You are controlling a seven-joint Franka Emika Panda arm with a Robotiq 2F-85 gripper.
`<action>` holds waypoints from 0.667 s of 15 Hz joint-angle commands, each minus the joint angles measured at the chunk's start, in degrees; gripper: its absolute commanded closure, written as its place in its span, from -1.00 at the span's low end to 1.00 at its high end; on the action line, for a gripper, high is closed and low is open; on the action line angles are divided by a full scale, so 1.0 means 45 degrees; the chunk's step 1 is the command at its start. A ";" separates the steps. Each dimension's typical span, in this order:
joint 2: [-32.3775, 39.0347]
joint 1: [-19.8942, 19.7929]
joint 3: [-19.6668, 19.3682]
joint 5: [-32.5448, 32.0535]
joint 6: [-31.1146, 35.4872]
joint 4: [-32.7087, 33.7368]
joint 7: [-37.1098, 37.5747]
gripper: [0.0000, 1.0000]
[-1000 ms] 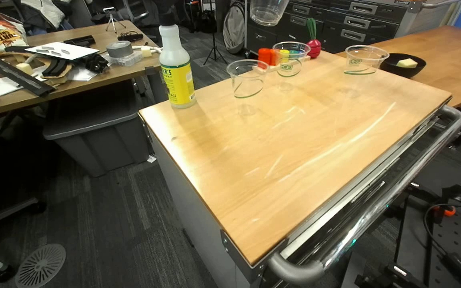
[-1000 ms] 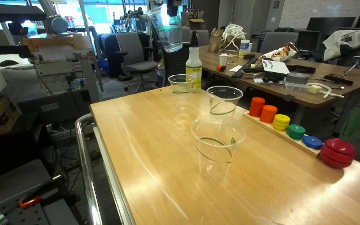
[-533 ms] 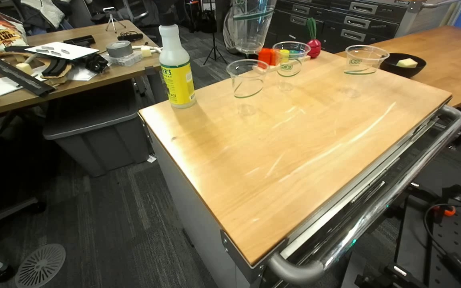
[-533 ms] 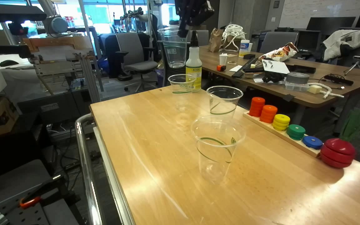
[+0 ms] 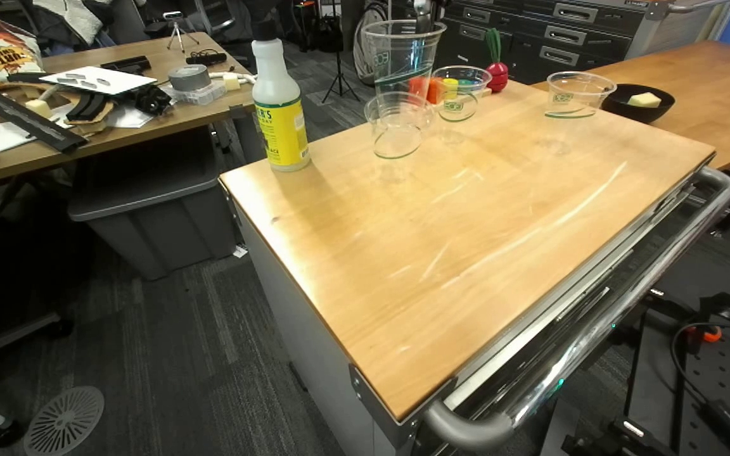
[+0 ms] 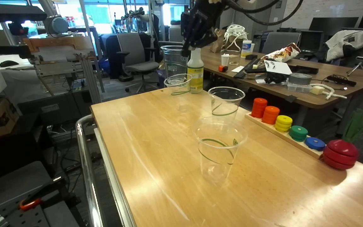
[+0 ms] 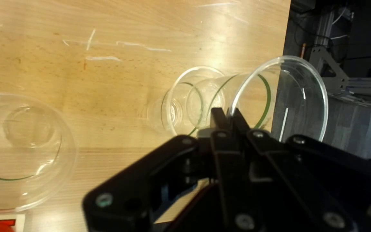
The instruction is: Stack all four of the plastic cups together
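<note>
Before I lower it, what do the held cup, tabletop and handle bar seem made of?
Held cup: probably clear, glossy plastic; see-through wall, bright rim highlight.
Tabletop: wood or wood-look laminate, lightly glossy; visible grain, soft reflections.
Handle bar: likely polished metal, judging by its bright, mirror-like highlights.

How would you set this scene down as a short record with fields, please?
Gripper: closed on the held cup, at its rim
Held cup: mouth up, base at the opening of the lower cup; depth unclear
Lower cup: on the tabletop
Third cup: upright, unstacked
Fourth cup: upright, unstacked
Also on tabletop: yellow-labelled bottle, ring stacker, red toy with green top
Stack: unfinished
</note>
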 commanded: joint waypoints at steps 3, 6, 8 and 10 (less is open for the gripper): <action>0.1053 -0.0347 0.0361 -0.0130 -0.0585 0.1124 0.0070 0.97; 0.1346 -0.0306 0.0418 -0.0297 -0.0513 0.1218 0.0194 0.83; 0.1464 -0.0221 0.0443 -0.0741 -0.0512 0.1257 0.0192 0.32; 0.1499 -0.0211 0.0496 -0.1044 -0.0496 0.1203 0.0177 0.17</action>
